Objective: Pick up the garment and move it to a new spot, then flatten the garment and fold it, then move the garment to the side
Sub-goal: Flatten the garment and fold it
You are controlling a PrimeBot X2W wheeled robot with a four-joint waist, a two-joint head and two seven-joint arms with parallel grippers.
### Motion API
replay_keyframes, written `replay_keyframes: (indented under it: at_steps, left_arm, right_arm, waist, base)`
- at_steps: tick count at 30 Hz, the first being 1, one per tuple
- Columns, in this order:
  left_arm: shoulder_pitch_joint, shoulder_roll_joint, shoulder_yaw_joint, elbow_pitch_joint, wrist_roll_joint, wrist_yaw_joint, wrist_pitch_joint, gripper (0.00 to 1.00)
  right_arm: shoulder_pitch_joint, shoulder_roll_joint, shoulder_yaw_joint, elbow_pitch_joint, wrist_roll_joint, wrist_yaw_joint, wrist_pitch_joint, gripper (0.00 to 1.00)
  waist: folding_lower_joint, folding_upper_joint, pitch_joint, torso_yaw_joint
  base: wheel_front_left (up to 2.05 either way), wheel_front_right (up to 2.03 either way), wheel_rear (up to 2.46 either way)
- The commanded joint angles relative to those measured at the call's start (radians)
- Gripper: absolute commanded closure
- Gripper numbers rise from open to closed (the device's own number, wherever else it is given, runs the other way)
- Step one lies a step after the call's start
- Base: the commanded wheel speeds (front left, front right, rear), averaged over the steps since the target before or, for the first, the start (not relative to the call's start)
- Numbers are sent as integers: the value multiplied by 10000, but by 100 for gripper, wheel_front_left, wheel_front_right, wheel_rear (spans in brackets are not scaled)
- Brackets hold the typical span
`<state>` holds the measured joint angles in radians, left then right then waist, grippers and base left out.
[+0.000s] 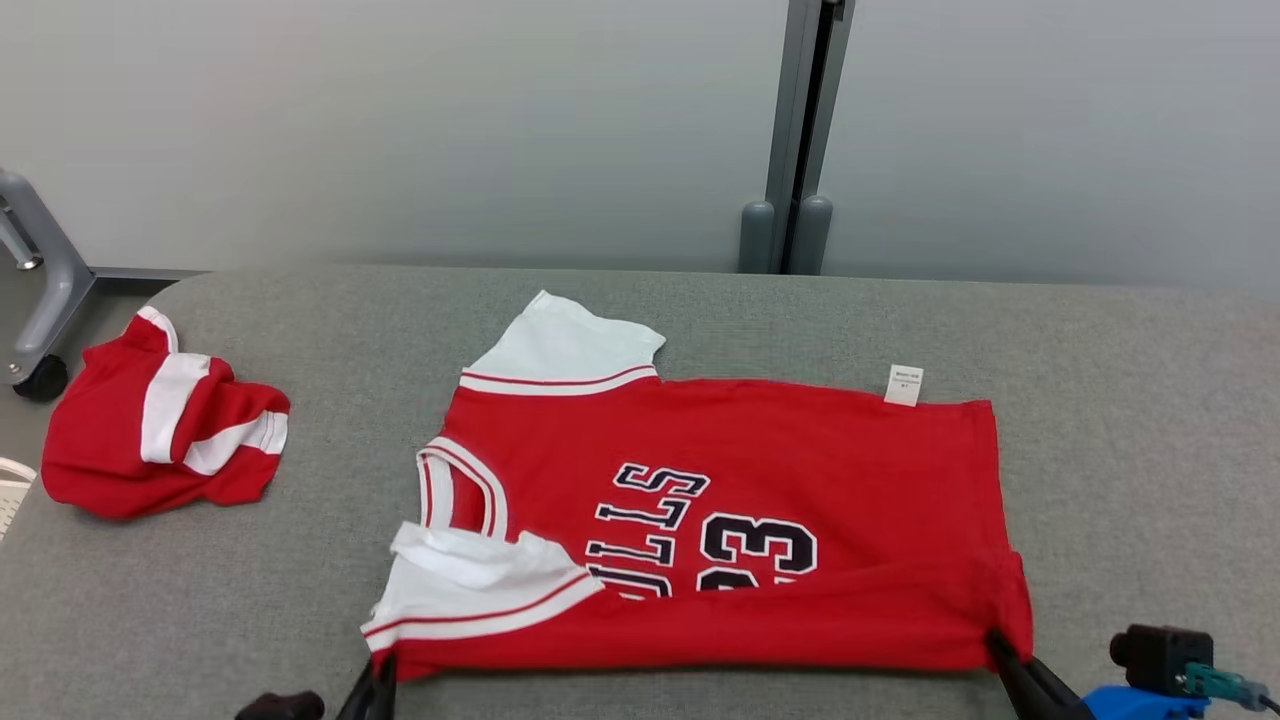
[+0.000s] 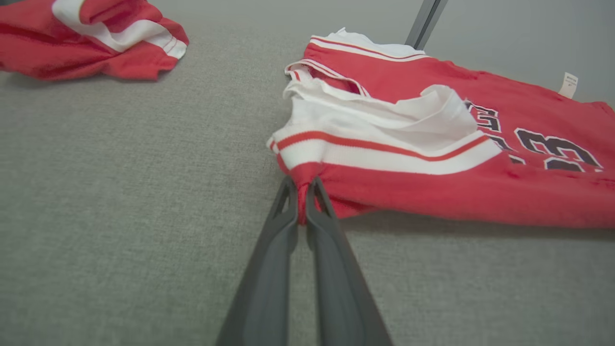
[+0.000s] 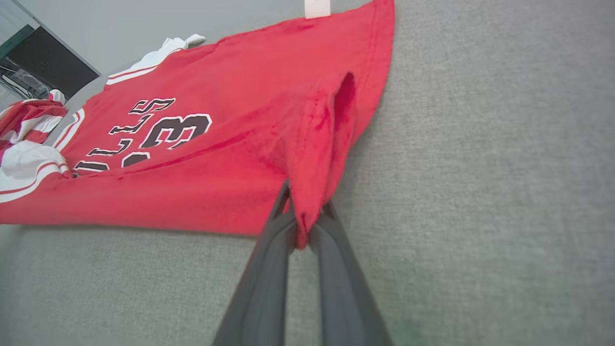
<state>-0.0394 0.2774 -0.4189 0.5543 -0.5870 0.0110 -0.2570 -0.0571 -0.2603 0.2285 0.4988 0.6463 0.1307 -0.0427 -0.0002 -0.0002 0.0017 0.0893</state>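
Here we are over the grey fabric-covered surface [image 1: 1150,450]. The red short-sleeved jersey [image 1: 800,440] lies spread across the middle of that surface, turned sideways, with its neck toward the surface's left end and its hem toward the right end.

Look at it: a red body and 2 white sleeves, each banded with a thin red stripe. There's a red-and-white striped collar [image 1: 455,490], and dark, white-edged lettering with a big 23 [image 1: 758,550] runs sideways over the chest. The far sleeve [image 1: 565,350] lies flat toward the surface's back edge. The near sleeve [image 1: 480,590] is rumpled and folded in over the body. A long crease runs along the jersey's near side, where the cloth is lifted and rolled a little, hiding the bottom of the lettering. A small white label [image 1: 903,385] sticks out of the far seam.

Both claws are down at the surface's near edge. The left claw [image 2: 301,192] has its 2 dark fingers pressed together on a pinch of red cloth just under the near sleeve's striped band. The right claw [image 3: 302,211] is pinching the near hem corner, and the red cloth bunches and puckers between its fingers.

Over at the surface's left end, well apart from the jersey, a second red-and-white garment [image 1: 160,430] lies crumpled in a heap.
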Motion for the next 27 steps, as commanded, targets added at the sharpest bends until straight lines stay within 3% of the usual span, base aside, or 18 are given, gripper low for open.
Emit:
replay_keyframes:
  at_steps: [1,6,13,14,15,16,17,27]
  left_arm:
    - [412,85,-80,-441,67,180,128,100]
    - [1215,67,-175,-1410,-59,486,419,100]
    - [2106,307,-38,-2672,-212,1083,810,100]
    - [2174,351,2,-2909,-235,1211,909,100]
    - [2167,403,12,-2978,-210,1256,946,100]
    - [2152,449,20,-3056,-177,1296,946,58]
    - [2112,472,28,-3120,-141,1308,918,0]
    - [1606,585,328,-3467,240,1417,218,0]
  right_arm:
    - [542,-162,-236,-458,4,1,230,100]
    - [1417,-195,-682,-1526,-274,1,923,100]
    - [2464,448,-1543,-2873,-804,1,1933,100]
    - [2594,641,-1726,-3019,-949,1,2142,73]
    - [2638,715,-1828,-3072,-1025,1,2191,25]
    - [2651,758,-1908,-3093,-1194,1,2228,0]
    - [2641,814,-1977,-3120,-1347,1,2229,0]
    - [1834,1117,-2430,-3528,-1992,3,1512,0]
  waist:
    - [2,2,-10,6]
    - [2,2,43,-106]
    - [2,2,-38,-223]
    - [2,2,-80,-235]
    - [2,2,-109,-238]
    - [2,2,-125,-242]
    - [2,2,-140,-252]
    - [2,2,-196,-398]
  base:
    - [0,0,0]
    - [0,0,0]
    - [0,0,0]
    - [0,0,0]
    - [0,0,0]
    - [0,0,0]
    - [0,0,0]
    - [0,0,0]
